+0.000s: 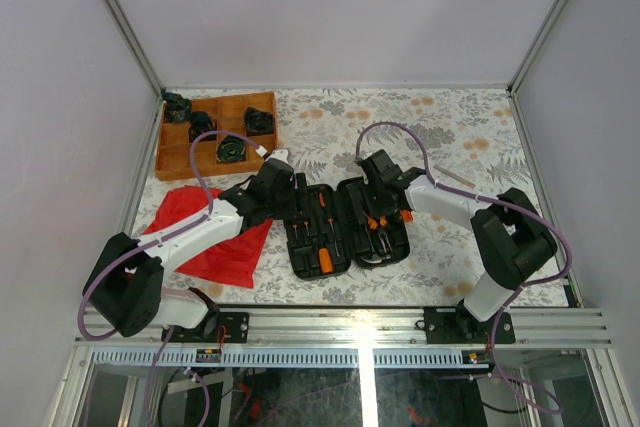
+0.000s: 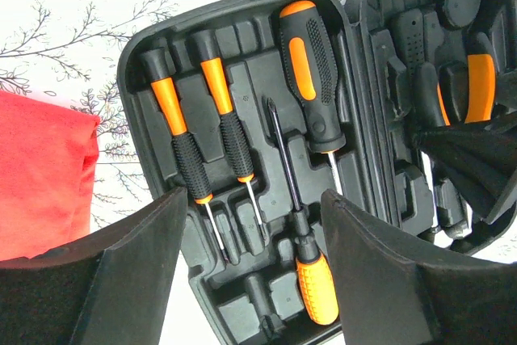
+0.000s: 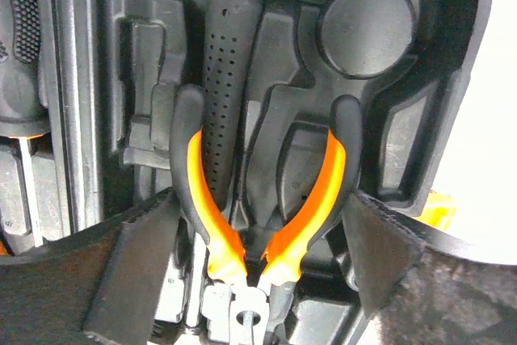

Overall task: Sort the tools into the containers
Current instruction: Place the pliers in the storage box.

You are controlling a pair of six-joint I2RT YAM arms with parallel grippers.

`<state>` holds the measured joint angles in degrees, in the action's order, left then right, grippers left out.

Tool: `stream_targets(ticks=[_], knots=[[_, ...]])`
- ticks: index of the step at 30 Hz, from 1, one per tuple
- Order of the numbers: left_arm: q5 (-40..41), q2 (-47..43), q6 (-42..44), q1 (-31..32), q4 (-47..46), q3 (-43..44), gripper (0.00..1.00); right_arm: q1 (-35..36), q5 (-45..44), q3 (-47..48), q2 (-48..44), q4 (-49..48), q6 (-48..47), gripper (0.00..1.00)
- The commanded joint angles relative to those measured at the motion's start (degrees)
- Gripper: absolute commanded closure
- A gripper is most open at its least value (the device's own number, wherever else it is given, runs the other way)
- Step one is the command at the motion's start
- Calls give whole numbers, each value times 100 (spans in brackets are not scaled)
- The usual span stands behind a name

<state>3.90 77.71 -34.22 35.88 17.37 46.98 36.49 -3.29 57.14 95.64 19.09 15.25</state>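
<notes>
The black tool case lies open mid-table, with a left half (image 1: pixel 300 247) and a right half (image 1: pixel 398 242). In the left wrist view the left half (image 2: pixel 137 78) holds several orange-and-black screwdrivers in its slots: two small ones (image 2: pixel 182 131), a thick one (image 2: pixel 311 70) and a slim one (image 2: pixel 311 272). My left gripper (image 1: pixel 283 190) hovers open and empty over them (image 2: pixel 254 280). In the right wrist view orange-handled pliers (image 3: pixel 271 199) lie in the right half (image 3: pixel 404 119). My right gripper (image 1: pixel 380 179) is open, a finger on each side of the pliers (image 3: pixel 258 272).
A compartmented wooden tray (image 1: pixel 173 155) with dark items stands at the back left. A red cloth (image 1: pixel 215 242) lies left of the case. A small orange piece (image 1: pixel 406 215) sits at the case's right edge. A slim grey object (image 1: pixel 455 177) lies on the table behind my right arm.
</notes>
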Motion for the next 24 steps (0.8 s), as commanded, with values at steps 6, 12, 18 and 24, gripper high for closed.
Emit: stream_targets(ticks=[6,12,18,24], knots=[[-42,-16,64,-72,-49,-31,34,60,-432,224,-122,157,65,30],[-60,24,64,-77,-58,-13,34,60,-883,260,-213,436,106,39],[-82,40,64,-89,-67,-5,34,56,-968,292,-251,624,220,40],[-88,40,64,-98,-67,-14,34,60,-866,287,-144,715,285,36]])
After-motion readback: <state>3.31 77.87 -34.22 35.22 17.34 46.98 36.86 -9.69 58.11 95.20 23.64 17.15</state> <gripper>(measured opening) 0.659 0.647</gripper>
